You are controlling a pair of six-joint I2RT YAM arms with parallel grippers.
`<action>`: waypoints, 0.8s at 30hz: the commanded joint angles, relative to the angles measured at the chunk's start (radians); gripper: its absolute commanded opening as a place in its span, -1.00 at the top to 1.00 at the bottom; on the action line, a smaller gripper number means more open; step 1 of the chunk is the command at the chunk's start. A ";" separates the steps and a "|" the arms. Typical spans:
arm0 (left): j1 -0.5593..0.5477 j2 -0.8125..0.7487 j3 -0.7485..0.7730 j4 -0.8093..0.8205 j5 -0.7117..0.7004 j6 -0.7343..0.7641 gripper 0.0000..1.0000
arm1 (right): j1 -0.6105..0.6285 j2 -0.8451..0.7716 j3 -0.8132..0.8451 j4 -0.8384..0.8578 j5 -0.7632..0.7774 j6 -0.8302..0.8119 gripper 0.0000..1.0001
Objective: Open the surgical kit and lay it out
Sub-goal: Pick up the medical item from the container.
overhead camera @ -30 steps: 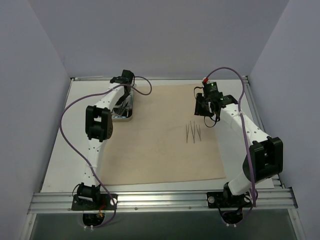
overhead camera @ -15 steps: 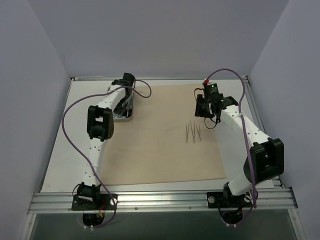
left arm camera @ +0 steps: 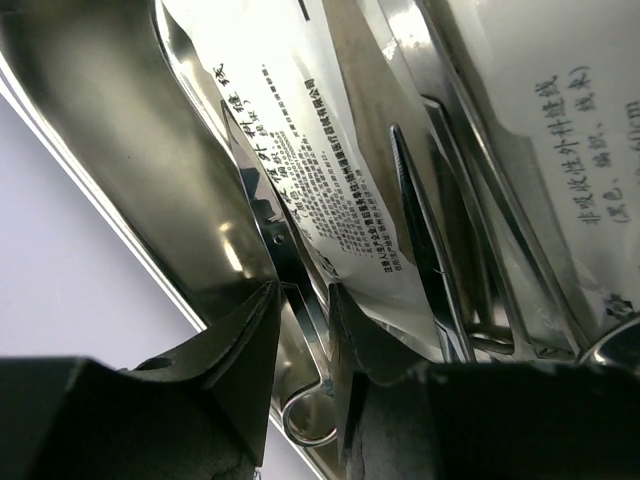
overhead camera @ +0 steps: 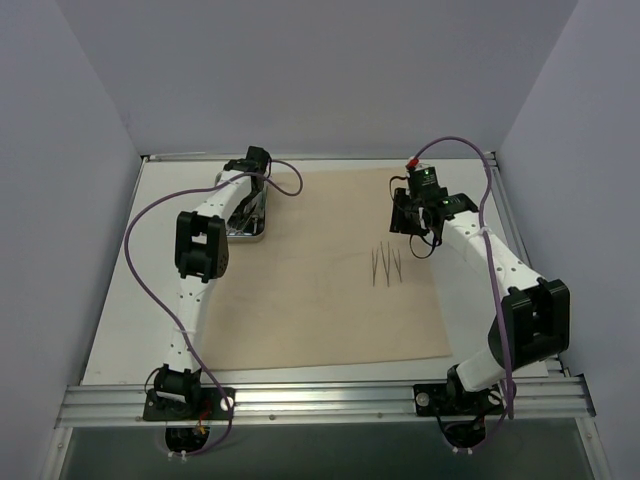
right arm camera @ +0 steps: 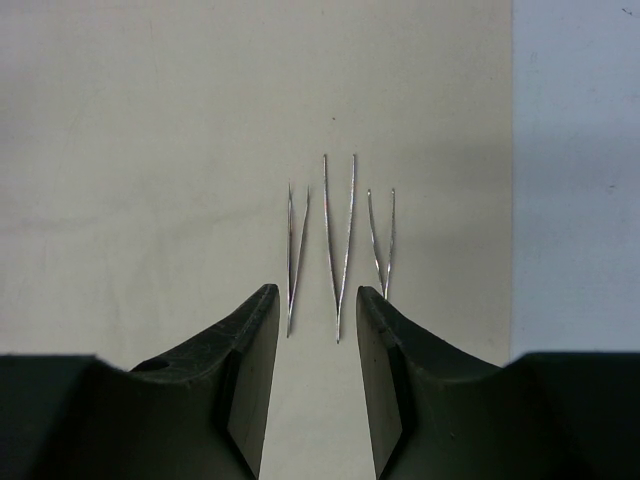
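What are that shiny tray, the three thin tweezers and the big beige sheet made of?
The tray looks like polished steel: its walls mirror light. The tweezers seem steel too, thin and grey with a glint. The sheet looks like matte cloth, though it could be paper; no weave shows.

The flat white table (overhead camera: 120,300) carries a large beige cloth sheet (overhead camera: 320,310), spread beneath the right gripper. A small rectangular steel tray (overhead camera: 246,233) sits under the left gripper (left arm camera: 302,290), at the sheet's edge.

Top external: high at 6 o'clock, overlooking the whole desk (overhead camera: 120,330). Left wrist: close-up inside tray (left arm camera: 100,100), 11 o'clock. Right wrist: near, above tweezers (right arm camera: 338,310), shared overhead.
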 commanded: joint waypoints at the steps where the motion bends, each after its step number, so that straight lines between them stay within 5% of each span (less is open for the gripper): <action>1: 0.001 0.025 0.032 -0.025 -0.026 0.004 0.31 | 0.006 -0.053 -0.009 0.000 0.004 -0.002 0.34; 5: 0.001 0.039 0.050 -0.024 -0.035 0.010 0.38 | 0.004 -0.059 -0.012 0.000 0.004 0.000 0.34; 15: 0.001 0.040 0.076 -0.019 -0.051 0.014 0.93 | 0.004 -0.068 -0.012 0.002 0.004 0.000 0.33; 24: -0.004 -0.018 0.105 -0.022 -0.012 -0.002 0.95 | 0.006 -0.070 -0.017 0.005 0.006 0.001 0.32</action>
